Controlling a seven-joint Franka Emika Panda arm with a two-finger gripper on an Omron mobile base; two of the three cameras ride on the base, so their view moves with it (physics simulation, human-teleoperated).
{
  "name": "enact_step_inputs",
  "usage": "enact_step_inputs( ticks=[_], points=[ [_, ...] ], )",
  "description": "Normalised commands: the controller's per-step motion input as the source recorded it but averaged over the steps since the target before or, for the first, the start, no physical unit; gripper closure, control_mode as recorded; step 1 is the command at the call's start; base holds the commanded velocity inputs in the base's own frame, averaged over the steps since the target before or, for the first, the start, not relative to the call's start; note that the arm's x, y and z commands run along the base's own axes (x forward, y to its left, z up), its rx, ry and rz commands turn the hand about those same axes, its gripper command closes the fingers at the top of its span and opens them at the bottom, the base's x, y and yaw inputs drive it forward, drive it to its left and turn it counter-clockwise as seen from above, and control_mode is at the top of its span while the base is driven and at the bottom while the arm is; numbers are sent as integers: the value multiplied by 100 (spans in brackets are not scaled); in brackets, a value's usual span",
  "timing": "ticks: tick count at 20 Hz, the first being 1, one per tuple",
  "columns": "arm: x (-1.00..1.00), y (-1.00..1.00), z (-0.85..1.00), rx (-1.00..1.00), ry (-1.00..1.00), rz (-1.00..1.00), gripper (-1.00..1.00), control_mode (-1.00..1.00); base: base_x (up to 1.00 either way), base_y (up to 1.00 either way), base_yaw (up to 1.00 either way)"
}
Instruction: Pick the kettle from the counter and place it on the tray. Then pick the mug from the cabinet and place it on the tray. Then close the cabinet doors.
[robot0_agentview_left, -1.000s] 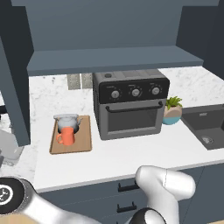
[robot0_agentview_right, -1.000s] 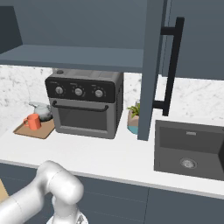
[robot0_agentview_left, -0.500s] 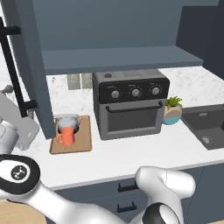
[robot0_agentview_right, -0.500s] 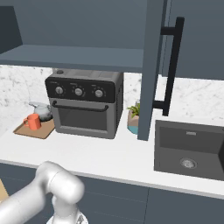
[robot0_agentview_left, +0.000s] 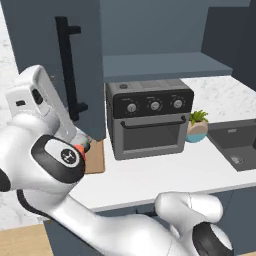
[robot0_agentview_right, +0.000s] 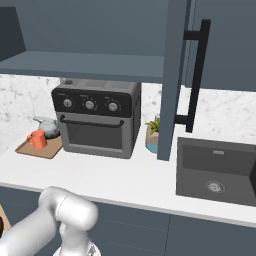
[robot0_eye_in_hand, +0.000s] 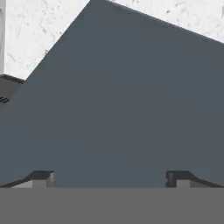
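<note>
The left cabinet door (robot0_agentview_left: 75, 65), a tall panel with its long axis and black bar handle (robot0_agentview_left: 65, 70) vertical, stands at the upper left of the left base view; in the hand view its flat face (robot0_eye_in_hand: 131, 100) lies directly ahead of the fingers (robot0_eye_in_hand: 41, 178), which stand wide apart and hold nothing. At middle left of the right base view, the tray (robot0_agentview_right: 40, 149) on the table (robot0_agentview_right: 125, 175) carries the orange mug (robot0_agentview_right: 37, 139) and the kettle (robot0_agentview_right: 47, 126). The right cabinet door (robot0_agentview_right: 172, 75) stands ajar.

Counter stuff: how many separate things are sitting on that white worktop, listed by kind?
Toaster oven: 1
Wooden tray: 1
Orange mug: 1, on the tray
Metal kettle: 1, on the tray
Potted plant: 1
Total: 5
</note>
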Motion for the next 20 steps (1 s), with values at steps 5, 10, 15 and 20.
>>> enact_step_inputs(
  ticks=[5, 10, 15, 20],
  points=[
    [26, -87, 15, 0, 32, 11, -100, -100, 0, 0, 0],
    [36, -90, 7, 1, 21, 13, -100, -100, 0, 0, 0],
    [52, -84, 3, 8, 8, 5, -100, -100, 0, 0, 0],
    [73, -47, 0, 14, 0, 1, -100, -100, 0, 0, 0]
  ],
)
